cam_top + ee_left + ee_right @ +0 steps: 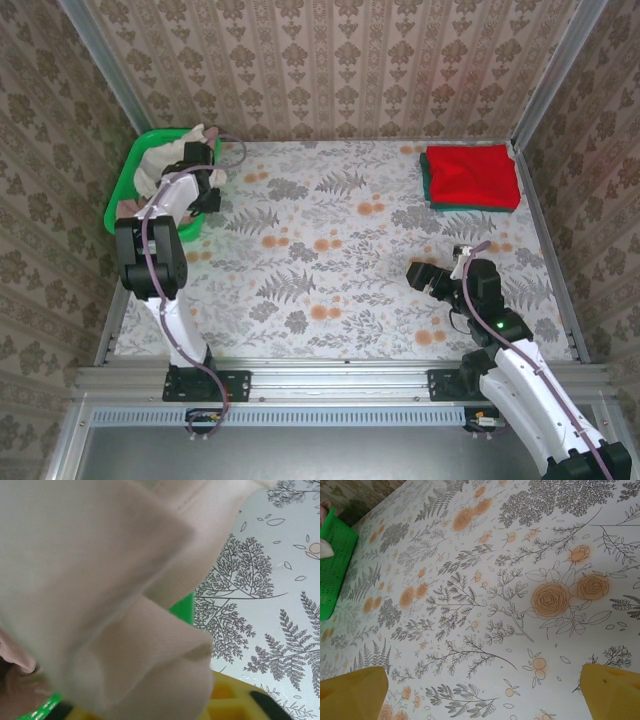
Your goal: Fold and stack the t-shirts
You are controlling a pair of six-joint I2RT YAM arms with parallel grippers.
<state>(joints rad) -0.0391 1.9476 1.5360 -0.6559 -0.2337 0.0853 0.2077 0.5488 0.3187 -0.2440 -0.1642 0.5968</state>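
Note:
A cream t-shirt (pixel 168 160) spills out of the green basket (pixel 122 192) at the back left. My left gripper (pixel 205 188) hangs at the basket's near right rim, slightly open at a fold of that cream cloth. In the left wrist view the cream t-shirt (pixel 100 580) drapes over the left gripper (pixel 160 707) and hides most of its yellow fingers (pixel 235 700). A pink-brown t-shirt (pixel 12 655) shows beneath it. A folded red t-shirt (pixel 470 175) lies on a dark green t-shirt (pixel 427 188) at the back right. My right gripper (pixel 418 276) (pixel 482 695) hovers open over bare tablecloth.
The table carries a floral cloth (pixel 330 250), with patterned walls on three sides. The basket's mesh wall (pixel 335 565) sits far to the left in the right wrist view. The folded stack lies close to the right wall.

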